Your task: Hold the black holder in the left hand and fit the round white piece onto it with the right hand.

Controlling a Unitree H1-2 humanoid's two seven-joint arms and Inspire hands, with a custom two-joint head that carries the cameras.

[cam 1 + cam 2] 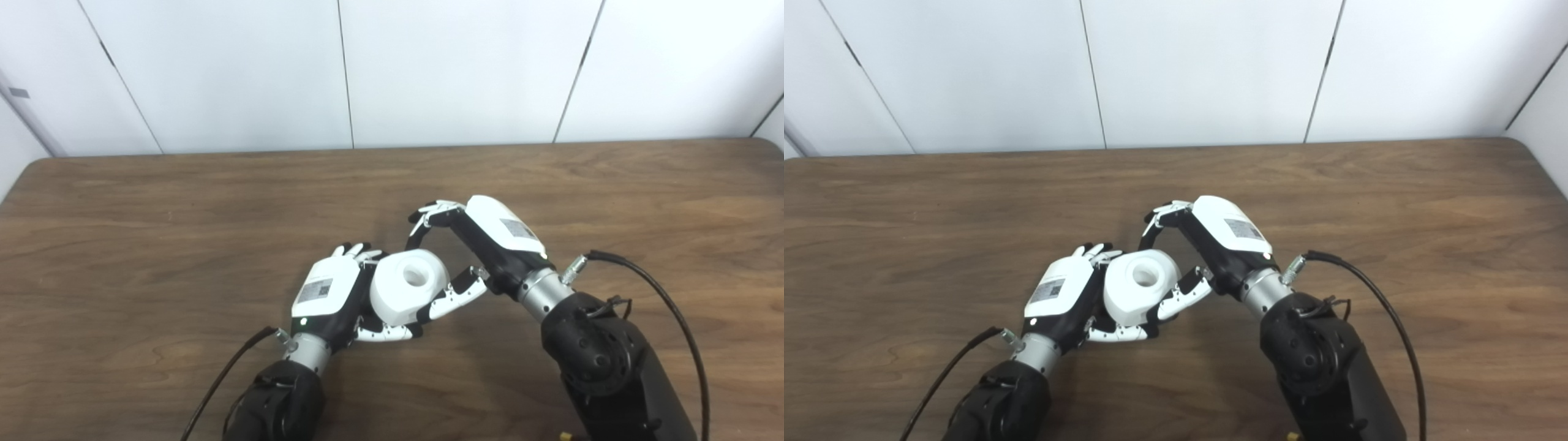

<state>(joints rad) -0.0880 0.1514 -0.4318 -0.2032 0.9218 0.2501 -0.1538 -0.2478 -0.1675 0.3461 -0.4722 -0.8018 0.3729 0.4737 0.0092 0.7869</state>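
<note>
The round white piece [407,286] is clasped between both hands above the wooden table [153,245]: left hand [331,300] cupped beside it, right hand [484,245] pinching it.

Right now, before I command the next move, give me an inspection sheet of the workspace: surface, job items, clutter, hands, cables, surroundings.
Surface: dark wood-grain table, no spills or marks seen.
Job's things: round white piece with a central hole, held between the two hands. The black holder cannot be made out; it may be hidden behind the piece and the left hand.
Clutter: nothing seen.
Hands: left hand cups the piece from its left side; right hand arches over it, fingers at the far rim, thumb at the near side.
Cables: one black cable at the left wrist, another black cable looping from the right wrist.
Surroundings: white panelled wall behind the table.
</note>
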